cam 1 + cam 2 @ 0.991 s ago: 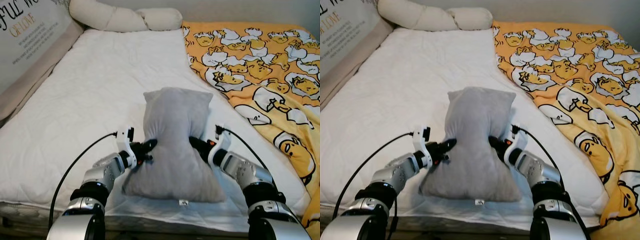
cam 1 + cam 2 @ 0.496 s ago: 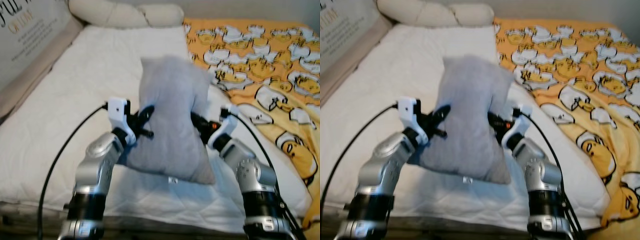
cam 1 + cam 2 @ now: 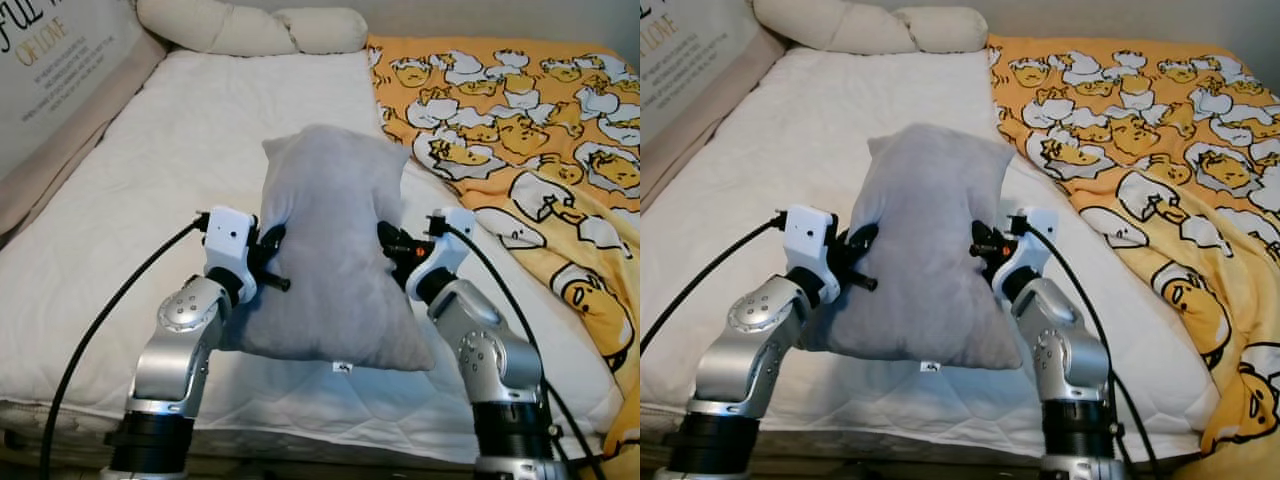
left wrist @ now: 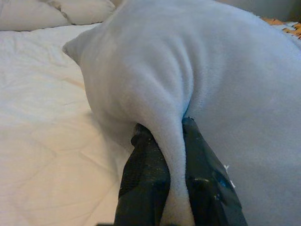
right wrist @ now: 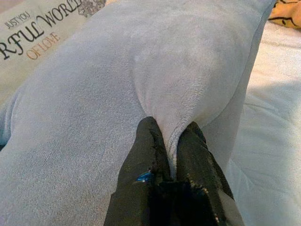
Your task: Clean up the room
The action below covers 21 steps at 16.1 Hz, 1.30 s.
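With the left gripper (image 3: 272, 262) and right gripper (image 3: 388, 241) each pinched tight on a fold of the grey pillow (image 3: 330, 250), held above the white bed (image 3: 150, 190), carry it level toward the headboard pillows (image 3: 250, 28).

Head eyes look down; wrist cameras hug the pillow (image 3: 328, 255).

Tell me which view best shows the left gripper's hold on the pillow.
The left wrist view: the left gripper pinches a fold of the grey pillow between its fingers. The eye views show the whole pillow lifted between both grippers, with the pinch too small to read. The right wrist view shows the right gripper pinching the other side.
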### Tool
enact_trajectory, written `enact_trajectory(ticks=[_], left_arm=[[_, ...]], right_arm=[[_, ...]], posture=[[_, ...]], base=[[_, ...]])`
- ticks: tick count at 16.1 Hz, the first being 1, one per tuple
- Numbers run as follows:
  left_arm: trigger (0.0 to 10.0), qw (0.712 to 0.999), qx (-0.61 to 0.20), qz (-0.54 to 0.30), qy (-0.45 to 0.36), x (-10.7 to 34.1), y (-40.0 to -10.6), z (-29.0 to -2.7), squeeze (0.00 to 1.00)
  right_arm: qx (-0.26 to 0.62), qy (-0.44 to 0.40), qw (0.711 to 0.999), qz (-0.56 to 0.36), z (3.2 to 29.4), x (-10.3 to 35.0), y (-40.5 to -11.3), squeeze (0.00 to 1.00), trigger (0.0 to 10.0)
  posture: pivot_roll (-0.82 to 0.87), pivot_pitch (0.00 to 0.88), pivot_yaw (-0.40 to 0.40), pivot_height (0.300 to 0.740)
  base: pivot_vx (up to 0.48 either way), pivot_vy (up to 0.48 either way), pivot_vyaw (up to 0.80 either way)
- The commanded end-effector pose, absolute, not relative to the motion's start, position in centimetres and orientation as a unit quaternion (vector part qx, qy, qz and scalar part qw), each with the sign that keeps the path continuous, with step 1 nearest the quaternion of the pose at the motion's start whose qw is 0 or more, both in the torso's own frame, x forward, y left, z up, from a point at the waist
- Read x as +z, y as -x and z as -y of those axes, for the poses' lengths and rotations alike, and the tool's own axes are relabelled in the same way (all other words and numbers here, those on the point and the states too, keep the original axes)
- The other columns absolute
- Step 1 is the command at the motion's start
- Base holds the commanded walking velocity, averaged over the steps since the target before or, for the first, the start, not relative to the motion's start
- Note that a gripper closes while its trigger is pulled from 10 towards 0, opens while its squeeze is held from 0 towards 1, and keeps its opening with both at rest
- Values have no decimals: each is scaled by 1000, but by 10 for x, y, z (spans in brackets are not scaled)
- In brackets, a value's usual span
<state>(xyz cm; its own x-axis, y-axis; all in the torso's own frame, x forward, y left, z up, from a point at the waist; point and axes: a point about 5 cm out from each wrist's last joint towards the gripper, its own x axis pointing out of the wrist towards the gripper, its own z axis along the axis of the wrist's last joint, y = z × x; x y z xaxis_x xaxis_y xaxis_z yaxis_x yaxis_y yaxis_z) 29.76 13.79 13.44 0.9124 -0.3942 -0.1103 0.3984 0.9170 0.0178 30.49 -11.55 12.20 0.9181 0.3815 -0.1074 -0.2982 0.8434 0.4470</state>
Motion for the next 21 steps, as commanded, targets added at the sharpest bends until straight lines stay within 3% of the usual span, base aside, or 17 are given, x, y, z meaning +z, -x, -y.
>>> enact_trajectory(ticks=[1, 21], left_arm=[[10000, 977, -207, -45, -27, 139, -297, -137, 0], [10000, 976, -206, -56, -52, 142, -302, -133, 0]], right_arm=[[173, -213, 959, -74, 119, 130, -304, 0, 10000], [134, -177, 973, -62, 116, 129, -303, 0, 10000]], posture=[[-27, 0, 0, 740], [-22, 0, 2, 740]], base=[[0, 0, 0], [0, 321, 0]])
